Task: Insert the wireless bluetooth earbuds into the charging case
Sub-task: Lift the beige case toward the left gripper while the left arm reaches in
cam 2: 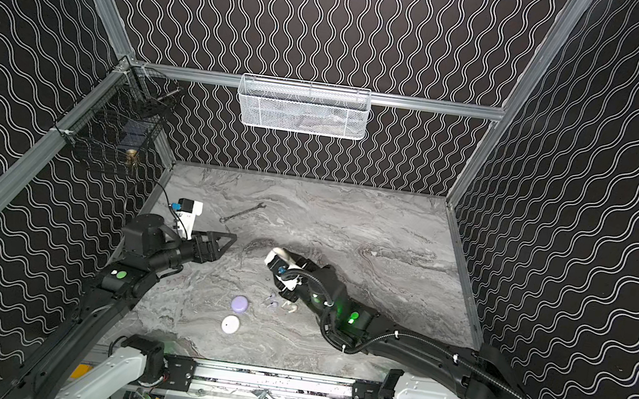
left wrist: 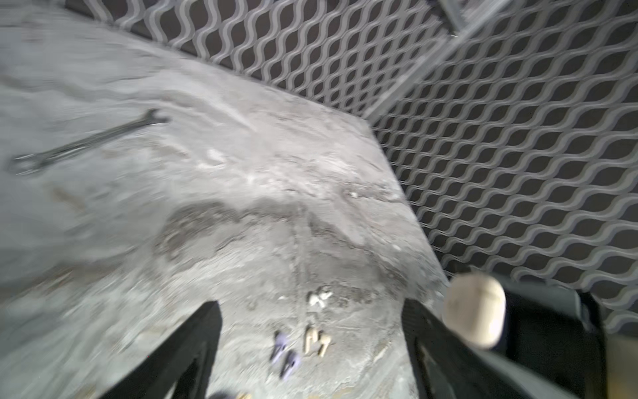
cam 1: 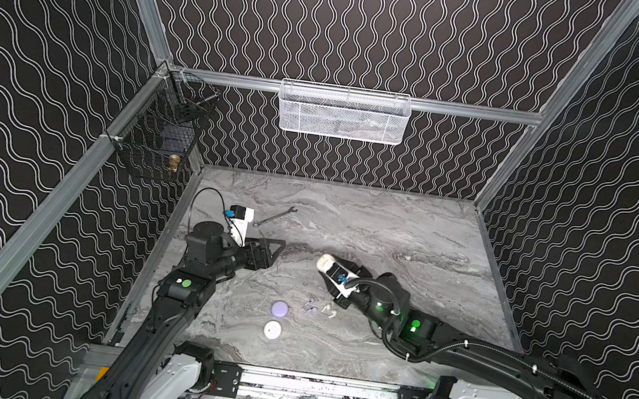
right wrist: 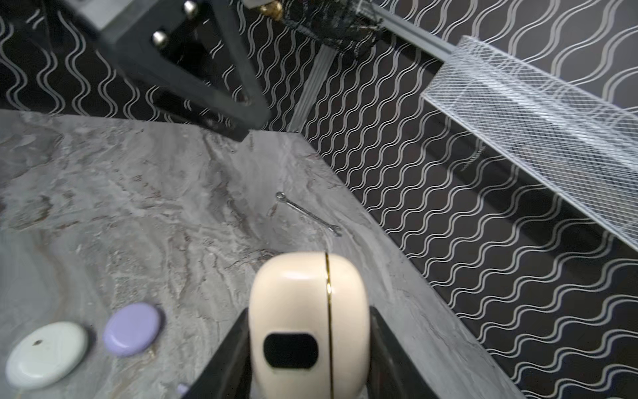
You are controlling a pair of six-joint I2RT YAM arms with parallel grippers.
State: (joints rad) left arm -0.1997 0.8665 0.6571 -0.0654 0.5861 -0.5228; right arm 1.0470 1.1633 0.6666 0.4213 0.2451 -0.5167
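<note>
Gripping the cream charging case (right wrist: 307, 293) by its sides, our right gripper (right wrist: 309, 345) holds it, lid shut, above the marble table (cam 1: 410, 229). Our left gripper (left wrist: 310, 307) hangs spread wide, empty. We see the wireless bluetooth earbuds (cam 1: 311, 307), lilac and white, lying loose on the table near a lilac round case (cam 1: 280, 309) and a white round case (cam 1: 272, 330).

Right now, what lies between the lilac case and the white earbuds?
The pale lilac earbuds lie between the lilac case and the white earbuds, seen in both top views.
</note>
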